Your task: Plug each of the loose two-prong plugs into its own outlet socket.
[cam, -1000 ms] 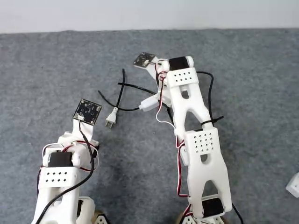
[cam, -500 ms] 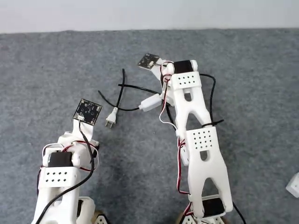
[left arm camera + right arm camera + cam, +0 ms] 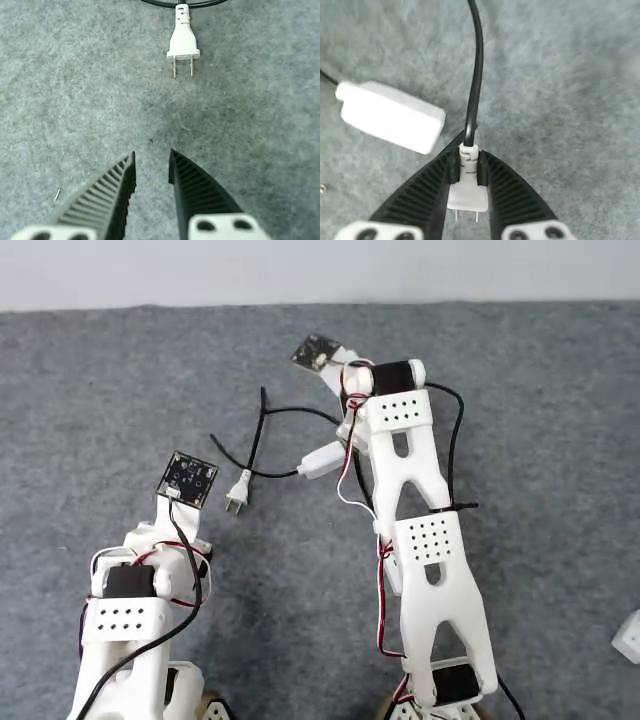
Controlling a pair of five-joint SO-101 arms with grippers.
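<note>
1. One two-prong plug (image 3: pixel 466 194) is clamped by its neck in the right gripper (image 3: pixel 468 159), prongs pointed back toward the wrist, black cord (image 3: pixel 476 75) trailing away.
2. The white outlet socket block (image 3: pixel 390 116) is parked on the desk (image 3: pixel 540 420) just beside that gripper, not held by anything.
3. The other plug (image 3: pixel 183 44) is left loose on the desk ahead of the left gripper (image 3: pixel 151 156), which is spread open and empty.
4. Likely trouble: prongs facing inward can't be seated without a regrip, and the free block could get shoved away.

From above, the right arm (image 3: pixel 405 455) hides its held plug (image 3: pixel 468 194).
</note>
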